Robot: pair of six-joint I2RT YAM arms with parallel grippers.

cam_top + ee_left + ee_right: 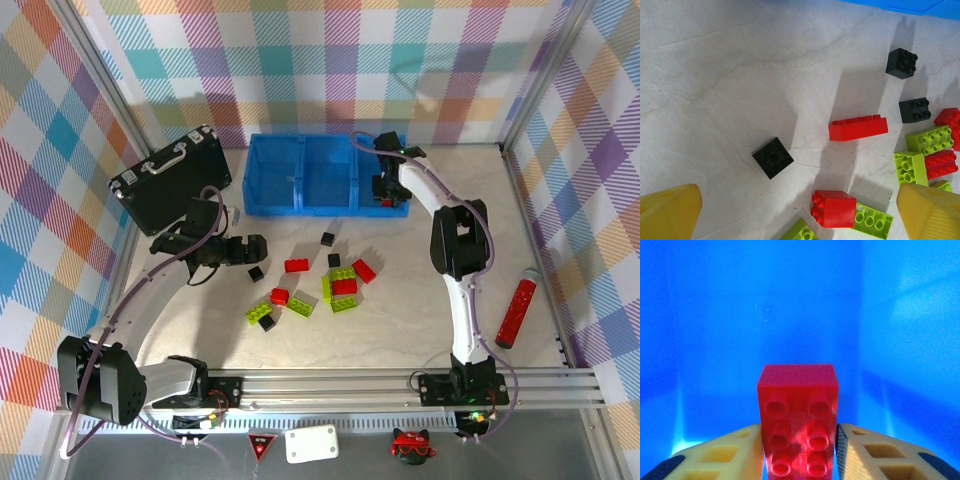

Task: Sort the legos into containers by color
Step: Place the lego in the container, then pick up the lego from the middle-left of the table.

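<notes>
"Right wrist view first; what are you holding?"

"My right gripper (797, 442) is clamped on a red studded brick (797, 415), studs facing the camera; only its lower part sits between the pads, and most of it stands proud. Blue walls surround it; from above, that gripper (385, 190) is down inside the blue tray (300, 210), in its right-end compartment (368, 172), close to the tray's front wall."

"So what could spoil the drop?"

"I judge three things. The brick may cling to one pad as the jaws part and ride back out of the tray. It may land on an edge and hop the low divider into the middle compartment. Or my fingers, so near the front wall, may catch it on the way up and drag the tray."

"And the other arm?"

"My left gripper (800, 222) is spread wide and empty, well in front of the tray, over a black brick (772, 157). A red cube (834, 209) lies just beside that brick, so closing carelessly could trap both colours."
</notes>
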